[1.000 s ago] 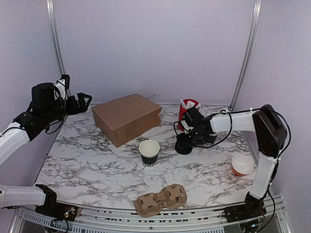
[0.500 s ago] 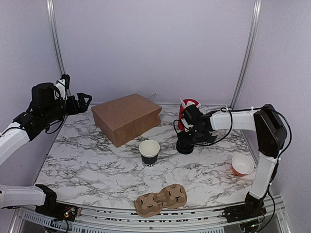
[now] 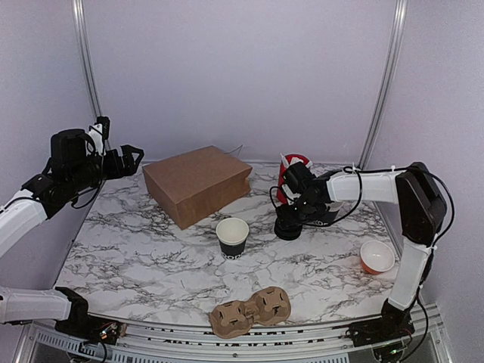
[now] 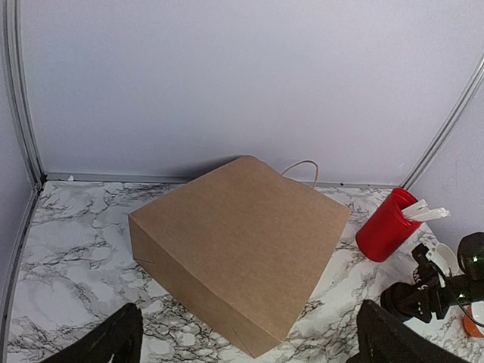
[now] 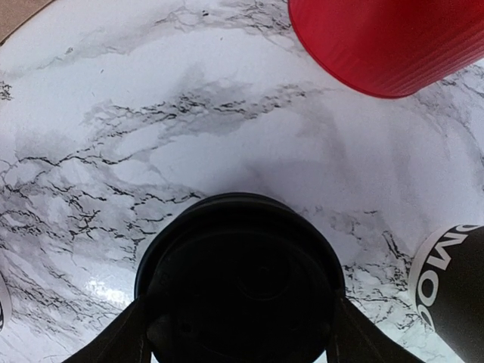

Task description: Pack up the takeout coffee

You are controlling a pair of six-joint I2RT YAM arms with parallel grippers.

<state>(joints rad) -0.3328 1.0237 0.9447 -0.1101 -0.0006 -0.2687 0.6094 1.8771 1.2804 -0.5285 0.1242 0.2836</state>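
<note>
Your right gripper (image 5: 238,302) pinches the round black plastic lid, centred between its fingers, just on the near side of the red cylindrical tub (image 5: 386,41); well left of that tub, your left gripper (image 3: 128,159) hangs spread wide, much farther off

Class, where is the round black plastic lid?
The lid sits right of centre in the top view, between the right gripper's jaws, near the red cylindrical tub.
</note>
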